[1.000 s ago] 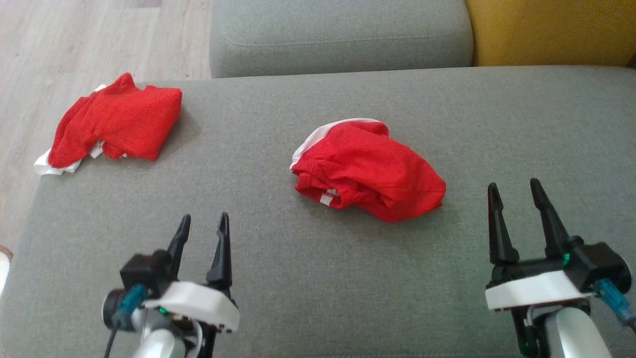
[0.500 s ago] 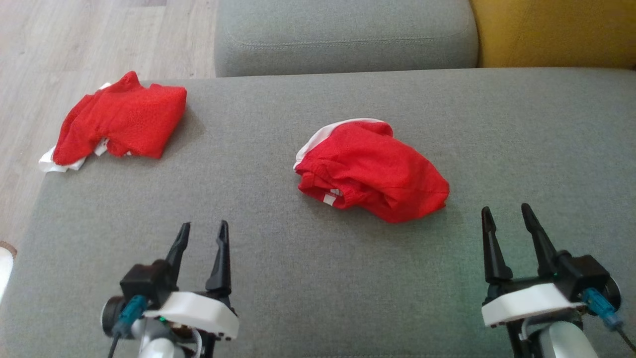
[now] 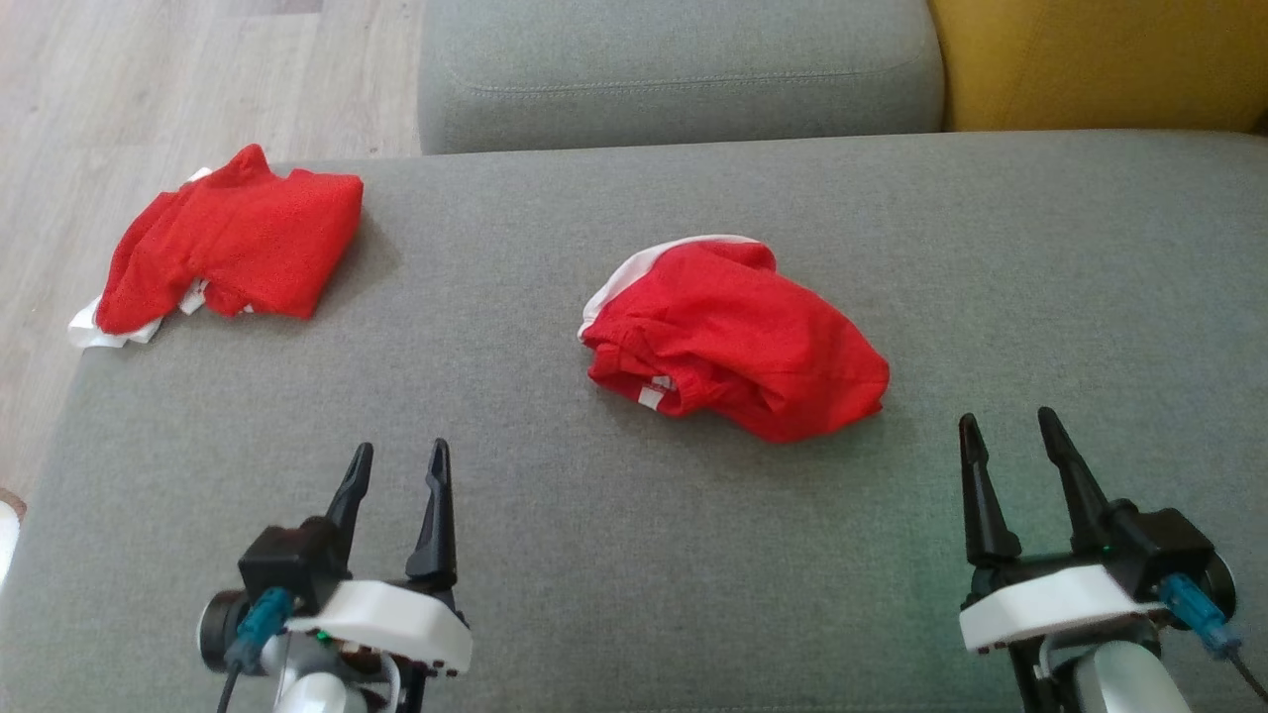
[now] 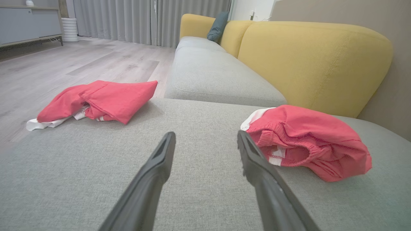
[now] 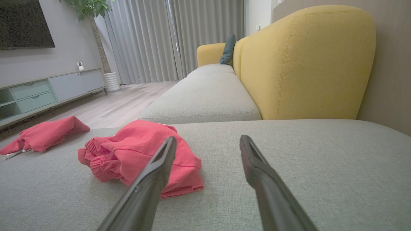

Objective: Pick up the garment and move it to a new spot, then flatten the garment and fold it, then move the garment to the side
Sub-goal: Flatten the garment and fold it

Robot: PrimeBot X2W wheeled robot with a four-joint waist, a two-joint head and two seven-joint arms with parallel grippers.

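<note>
The garment (image 3: 733,342) lies in a crumpled heap near the middle of the grey sofa seat (image 3: 614,584), a little toward its right side and well clear of every edge. It is bright red, with a white band curving along its far left rim and a small white patch at the near left. In the left wrist view a gathered elastic waistband opens toward the camera and the cloth bunches into soft ridges, bulging to a rounded end on the right. The left gripper (image 3: 401,448) hovers over the near left part of the seat, its fingers (image 3: 436,505) spread apart and holding nothing, well short of the garment. The right gripper (image 3: 1006,418) hangs over the near right part, fingers likewise parted and empty, its tips near the heap's right end but not touching it. A second red garment (image 3: 233,248), folded flatter with white showing beneath, sits at the far left corner, one end overhanging the seat's left edge above the wooden floor (image 3: 149,79).
</note>
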